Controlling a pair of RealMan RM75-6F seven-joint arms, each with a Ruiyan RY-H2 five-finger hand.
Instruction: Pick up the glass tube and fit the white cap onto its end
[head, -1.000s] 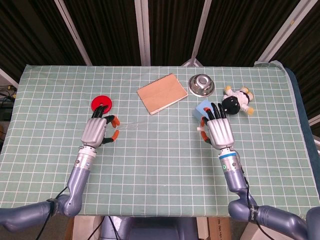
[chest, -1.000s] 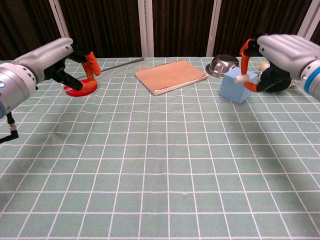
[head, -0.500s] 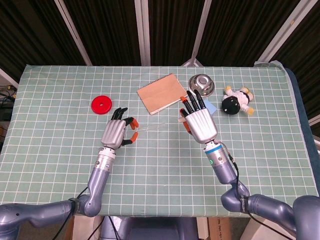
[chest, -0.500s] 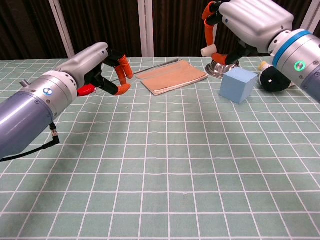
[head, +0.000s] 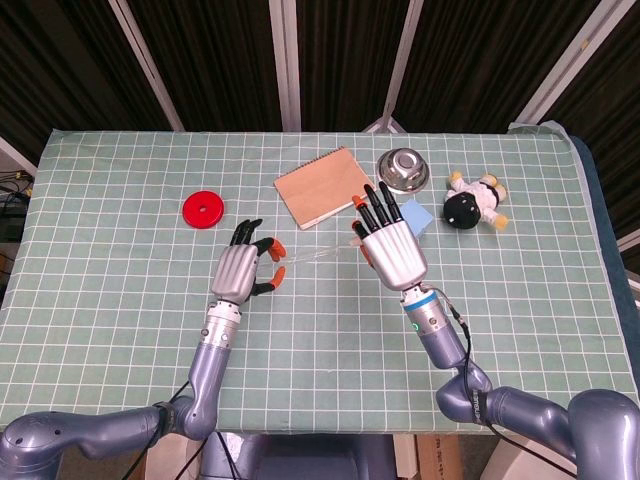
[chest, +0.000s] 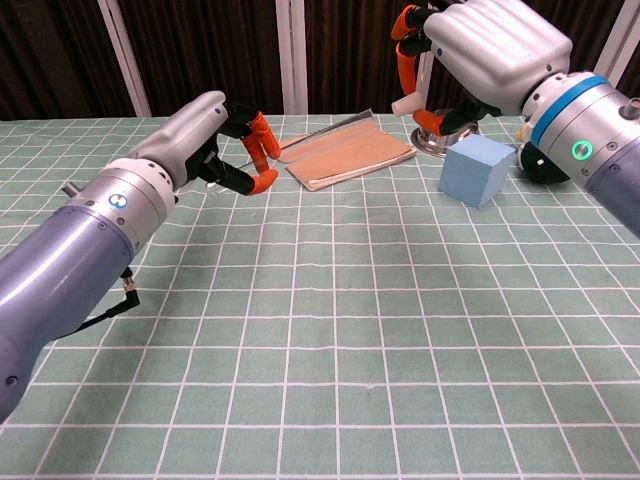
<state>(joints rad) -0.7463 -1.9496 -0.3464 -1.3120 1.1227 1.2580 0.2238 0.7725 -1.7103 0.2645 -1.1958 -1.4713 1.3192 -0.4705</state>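
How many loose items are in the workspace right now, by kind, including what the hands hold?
Glass tube, held by left hand: 1
White cap, held by right hand: 1
Red disc: 1
Notebook: 1
Metal bowl: 1
Blue cube: 1
Plush toy: 1
Total: 7

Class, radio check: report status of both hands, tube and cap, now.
Left hand pinches glass tube, lifted. Right hand holds white cap near tube's far end, not yet fitted. Notebook below; nothing blocking.
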